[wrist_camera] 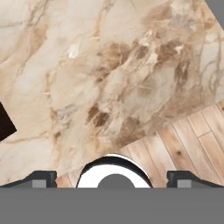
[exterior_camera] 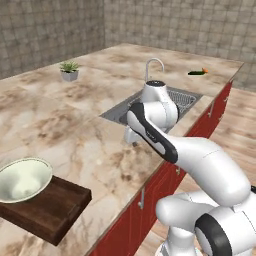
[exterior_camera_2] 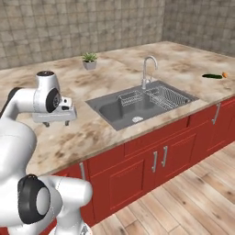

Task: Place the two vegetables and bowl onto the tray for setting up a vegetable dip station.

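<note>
The pale green-white bowl (exterior_camera: 22,179) rests on the left end of the dark brown wooden tray (exterior_camera: 55,212) at the counter's near left. The dark green cucumber (exterior_camera: 196,73) (exterior_camera_2: 211,75) and the orange carrot (exterior_camera: 204,70) (exterior_camera_2: 224,74) lie side by side on the far right of the counter, beyond the sink. My gripper (exterior_camera_2: 56,123) (wrist_camera: 111,178) hangs just above bare marble between tray and sink, pointing down. It is open, its fingertips (wrist_camera: 41,177) wide apart and nothing between them. A dark corner of the tray (wrist_camera: 4,123) shows at the hand view's left edge.
A steel sink (exterior_camera_2: 140,103) with a curved faucet (exterior_camera_2: 148,69) and a wire rack lies between my gripper and the vegetables. A small potted plant (exterior_camera: 69,70) stands at the back. Red cabinet fronts (exterior_camera_2: 151,160) drop from the counter edge to a wooden floor.
</note>
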